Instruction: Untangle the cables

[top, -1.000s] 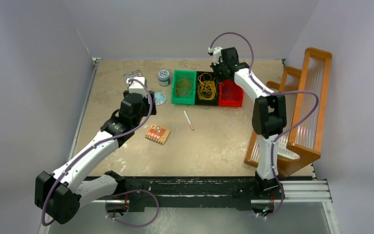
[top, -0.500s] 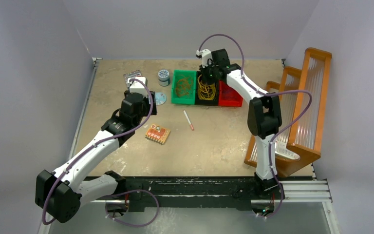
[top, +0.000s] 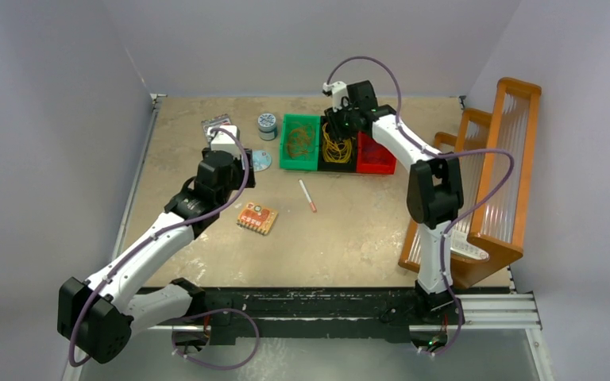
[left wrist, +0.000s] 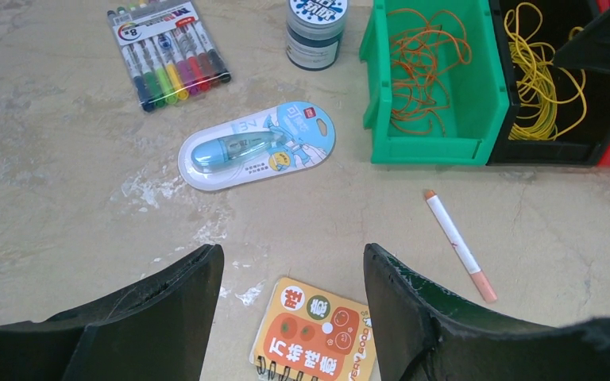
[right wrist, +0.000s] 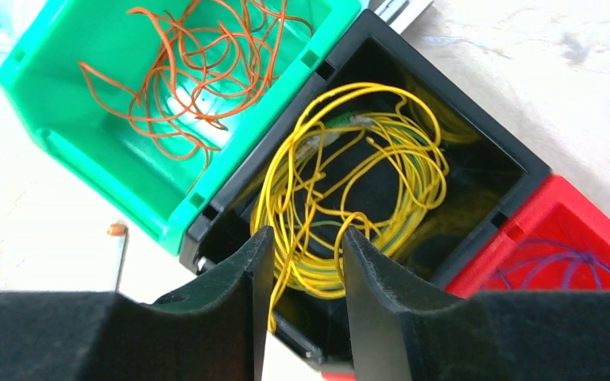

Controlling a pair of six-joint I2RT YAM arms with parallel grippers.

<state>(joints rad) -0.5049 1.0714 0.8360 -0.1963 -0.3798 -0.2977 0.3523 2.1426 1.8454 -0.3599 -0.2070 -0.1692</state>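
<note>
The yellow cables (right wrist: 429, 171) look light and springy. The right end effector (right wrist: 306, 234), half-open, straddles loose strands worth pinching. The left end effector (left wrist: 292, 252) gapes empty.

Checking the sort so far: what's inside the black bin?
The black bin shows only yellow cables, in loose overlapping loops. A few strands run down between the right gripper's parted fingers. Those fingers cover the bin's near corner, so what lies there cannot be seen.
</note>
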